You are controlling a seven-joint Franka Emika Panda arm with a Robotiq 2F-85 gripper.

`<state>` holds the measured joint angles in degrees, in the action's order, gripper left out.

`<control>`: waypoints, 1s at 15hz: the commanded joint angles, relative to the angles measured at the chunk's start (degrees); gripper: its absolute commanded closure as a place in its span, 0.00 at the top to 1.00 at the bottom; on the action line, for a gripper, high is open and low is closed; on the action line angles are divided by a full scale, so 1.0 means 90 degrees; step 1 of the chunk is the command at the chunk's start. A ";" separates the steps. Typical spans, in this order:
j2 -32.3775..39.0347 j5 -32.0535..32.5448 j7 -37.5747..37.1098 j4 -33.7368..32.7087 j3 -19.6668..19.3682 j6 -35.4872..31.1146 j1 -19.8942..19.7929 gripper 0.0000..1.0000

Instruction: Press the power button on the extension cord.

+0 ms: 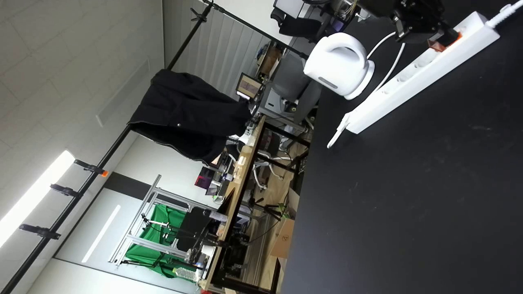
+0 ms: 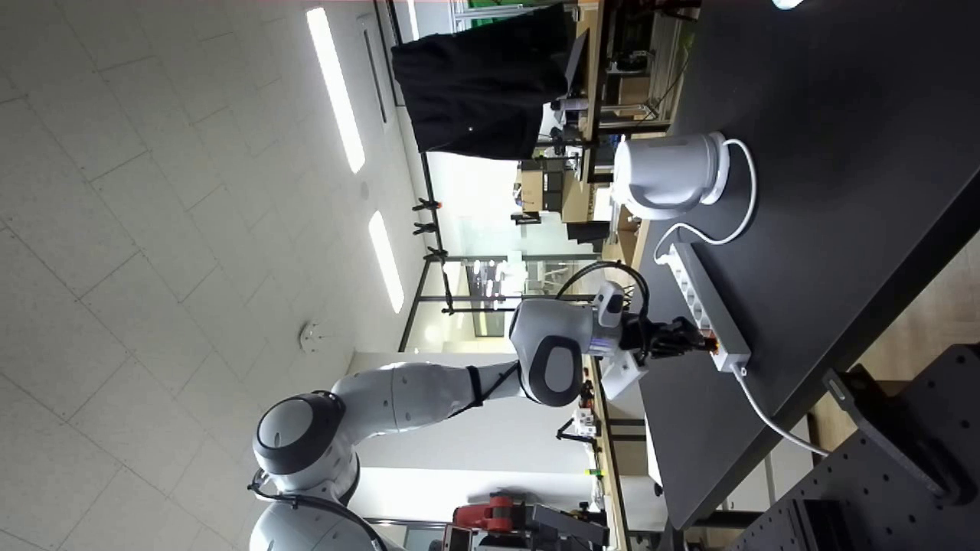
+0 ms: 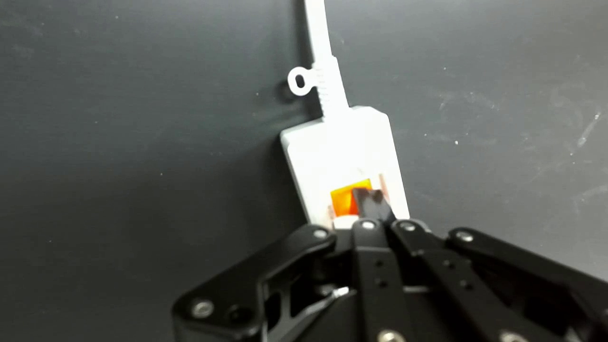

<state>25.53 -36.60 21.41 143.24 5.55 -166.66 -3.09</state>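
Ext. cord (image 1: 421,76) – smooth plastic, pwr btn (image 3: 343,200) – glossy plastic, tabletop (image 3: 503,142) matt w/ scuffs, kettle (image 1: 334,69) smooth plastic

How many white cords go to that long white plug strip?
2. One white cord leaves the power strip near the orange switch; the kettle cord runs to the opposite end. No others show, though the gripper hides part of the strip.

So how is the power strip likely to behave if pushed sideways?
The power strip lies long and flat on the table, so it probably won't roll or tip. Looking plastic and straight, it should stay stiff. The cable nearest the orange switch curves, so it might flex and tug.
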 commanded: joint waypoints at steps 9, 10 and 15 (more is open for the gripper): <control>0.0170 0.0433 -0.0442 0.0098 -0.0548 -0.0522 0.0845 0.00; 0.0178 0.0527 -0.0531 0.0138 -0.0681 -0.0605 0.1051 0.00; 0.0222 0.2335 -0.2164 0.0492 -0.1310 -0.1222 0.1958 0.00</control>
<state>25.42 -24.46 11.78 146.41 -2.35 -174.37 9.42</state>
